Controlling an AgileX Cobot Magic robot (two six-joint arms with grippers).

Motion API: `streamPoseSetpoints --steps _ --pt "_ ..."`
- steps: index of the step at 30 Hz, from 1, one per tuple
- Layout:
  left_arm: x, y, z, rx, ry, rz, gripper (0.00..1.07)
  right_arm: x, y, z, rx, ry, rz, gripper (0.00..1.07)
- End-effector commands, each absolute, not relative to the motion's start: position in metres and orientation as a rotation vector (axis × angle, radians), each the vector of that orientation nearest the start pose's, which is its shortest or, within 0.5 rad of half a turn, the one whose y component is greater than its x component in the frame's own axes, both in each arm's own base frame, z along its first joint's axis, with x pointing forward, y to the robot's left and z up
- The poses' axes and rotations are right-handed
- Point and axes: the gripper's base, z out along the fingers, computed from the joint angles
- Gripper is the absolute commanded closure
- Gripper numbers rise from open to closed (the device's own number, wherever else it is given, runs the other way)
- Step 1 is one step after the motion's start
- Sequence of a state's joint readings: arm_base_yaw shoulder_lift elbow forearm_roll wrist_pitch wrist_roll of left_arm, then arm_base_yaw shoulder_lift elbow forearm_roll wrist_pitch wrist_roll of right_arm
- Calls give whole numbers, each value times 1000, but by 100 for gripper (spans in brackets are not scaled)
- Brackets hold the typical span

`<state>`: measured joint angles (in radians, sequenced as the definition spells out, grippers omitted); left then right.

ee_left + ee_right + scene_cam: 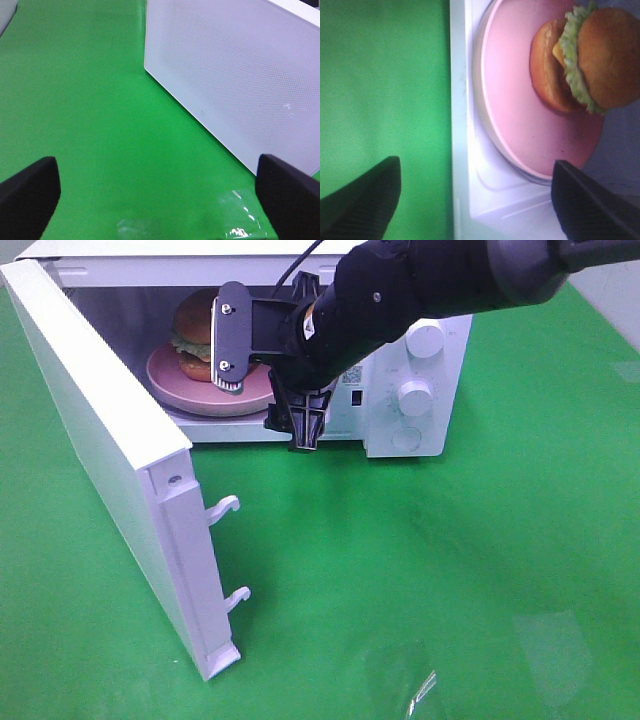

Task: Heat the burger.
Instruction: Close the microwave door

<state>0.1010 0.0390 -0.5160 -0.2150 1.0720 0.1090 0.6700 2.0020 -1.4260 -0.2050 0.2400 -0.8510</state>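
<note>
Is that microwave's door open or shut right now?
Open. The door stands swung wide, its latch hooks bare, and the burger on the pink plate shows inside.

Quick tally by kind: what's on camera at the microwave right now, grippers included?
burger: 1
pink plate: 1
microwave: 1
grippers: 2 (left gripper, right gripper)
Total: 5

Burger (600,55) on pink plate (520,120) inside microwave (465,125), fingers (365,205) wide apart.
</note>
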Motion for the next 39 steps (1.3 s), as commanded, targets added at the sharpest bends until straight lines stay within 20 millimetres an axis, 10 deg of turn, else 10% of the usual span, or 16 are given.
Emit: streamPoseSetpoints --steps 1,39 --pt "0 -18 283 19 2057 -140 9 346 265 214 -1660 1600 -210 28" --pt "0 -18 283 19 2057 -140 9 215 151 249 -1007 2533 -43 31"
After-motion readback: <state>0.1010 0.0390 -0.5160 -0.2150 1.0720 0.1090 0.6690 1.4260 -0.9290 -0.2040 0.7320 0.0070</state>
